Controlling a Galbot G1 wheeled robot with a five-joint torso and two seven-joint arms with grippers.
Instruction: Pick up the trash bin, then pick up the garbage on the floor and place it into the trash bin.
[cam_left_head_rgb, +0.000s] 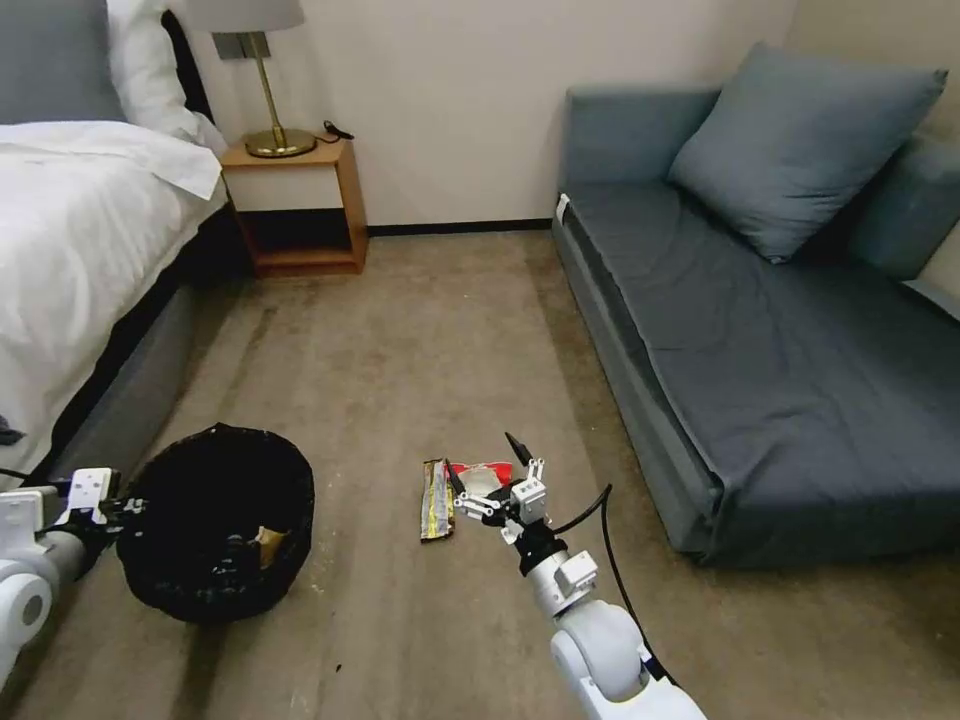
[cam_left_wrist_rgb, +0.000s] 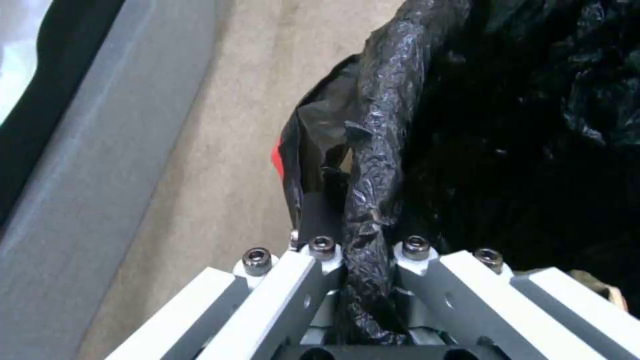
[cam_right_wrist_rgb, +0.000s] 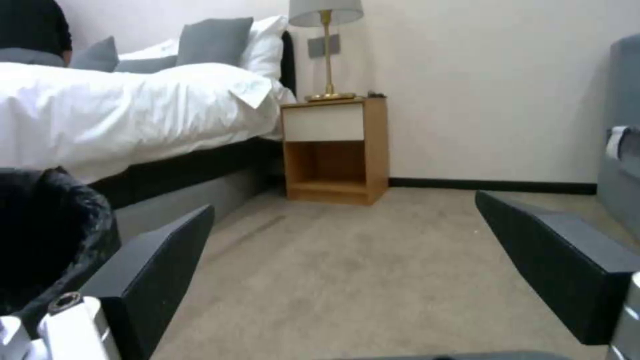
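Red-white wrapper (cam_left_head_rgb: 484, 474) directly under spread right gripper (cam_left_head_rgb: 488, 470) jaws.

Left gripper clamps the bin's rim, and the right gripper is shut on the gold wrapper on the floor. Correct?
Not quite. The right gripper is open and holds nothing; the right wrist view shows its fingers spread apart over bare carpet. The gold wrapper lies on the floor beside it. The left gripper does clamp the bin's rim.

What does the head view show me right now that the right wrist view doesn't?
Head view alone: the dark-gold wrapper and red-white wrapper on the carpet under the open right gripper, the left gripper shut on the trash bin rim, and the sofa cushion. Right wrist view alone: grey pillows on the bed. Both: bin, nightstand, lamp.
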